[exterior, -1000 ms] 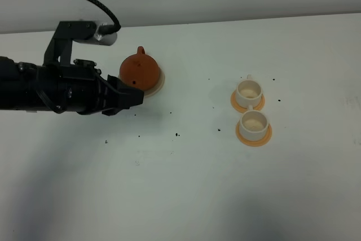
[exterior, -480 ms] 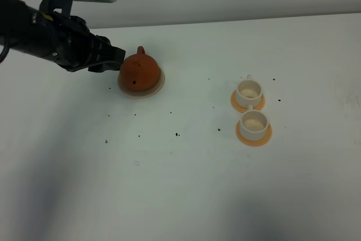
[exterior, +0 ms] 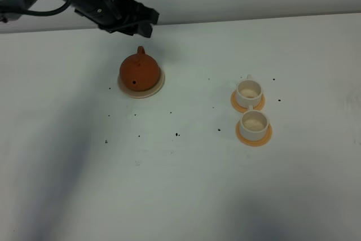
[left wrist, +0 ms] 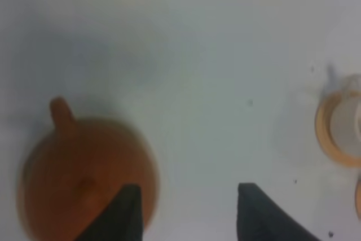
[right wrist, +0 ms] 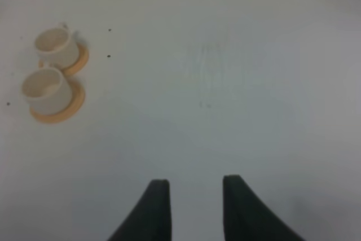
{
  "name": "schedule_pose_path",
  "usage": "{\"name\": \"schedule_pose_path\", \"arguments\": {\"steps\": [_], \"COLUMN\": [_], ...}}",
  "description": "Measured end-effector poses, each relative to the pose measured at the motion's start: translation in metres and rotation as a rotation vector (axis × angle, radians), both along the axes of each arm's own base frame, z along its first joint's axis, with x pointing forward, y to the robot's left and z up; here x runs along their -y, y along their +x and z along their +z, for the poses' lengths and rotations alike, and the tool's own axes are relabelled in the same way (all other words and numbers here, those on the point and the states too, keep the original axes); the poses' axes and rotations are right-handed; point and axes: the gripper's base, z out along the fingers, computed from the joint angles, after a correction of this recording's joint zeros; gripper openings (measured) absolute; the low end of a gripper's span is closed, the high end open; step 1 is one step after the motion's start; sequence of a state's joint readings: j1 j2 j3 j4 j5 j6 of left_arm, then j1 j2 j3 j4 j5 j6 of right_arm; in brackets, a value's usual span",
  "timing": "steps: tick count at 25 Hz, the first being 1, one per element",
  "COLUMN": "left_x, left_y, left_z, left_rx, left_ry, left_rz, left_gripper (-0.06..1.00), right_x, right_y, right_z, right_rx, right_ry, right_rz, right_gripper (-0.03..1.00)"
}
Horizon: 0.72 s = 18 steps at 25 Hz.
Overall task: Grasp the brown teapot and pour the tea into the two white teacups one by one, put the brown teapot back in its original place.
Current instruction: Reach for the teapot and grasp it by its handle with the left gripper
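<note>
White table (exterior: 186, 190) bears brown teapot (exterior: 140, 73) (upright), handle pointing rearward.

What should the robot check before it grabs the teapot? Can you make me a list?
1. Brown teapot upright on its saucer: ok.
2. Both white teacups, far and near, upright on orange coasters: ok.
3. Left gripper jaws open and empty: ok.
4. Jaws around the teapot: not ok, nothing is between them.
5. Right gripper well apart from the cups: ok.
6. Tea inside the teapot: cannot tell.
</note>
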State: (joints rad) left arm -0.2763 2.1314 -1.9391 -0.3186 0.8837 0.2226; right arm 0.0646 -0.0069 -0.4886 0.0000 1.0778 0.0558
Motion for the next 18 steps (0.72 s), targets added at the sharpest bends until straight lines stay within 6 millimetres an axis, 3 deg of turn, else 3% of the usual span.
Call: {"name": "schedule_pose_path", "arguments": {"steps": [2,6,14,18], "left_x": [0.01,0.025,0.025,0.026], "left_y": [0.013,0.033,0.059,0.066], "left_z": [0.001,-0.015,-0.074,-0.091], "left_rx": [0.033,0.041,0.011,0.035], "left_ry": [0.0,0.052,0.155,0.161], "left_rz": [-0.007,-0.002,0.038,0.045], "left_gripper": [0.41,0.42,0.42,0.42], "right_x": [0.0,0.0,0.0,0.0], "right_y": [0.0,0.0,0.0,0.0], "right_z": [0.0,0.0,0.0,0.0], "right_rx": [0.0,0.0,0.0,0.0], "right_ry": [-0.002,-0.002,-0.003,-0.003], "right_rz": [0.001,0.001,0.001,0.001], "right_gripper": [0.24,0.24,0.24,0.24]}}
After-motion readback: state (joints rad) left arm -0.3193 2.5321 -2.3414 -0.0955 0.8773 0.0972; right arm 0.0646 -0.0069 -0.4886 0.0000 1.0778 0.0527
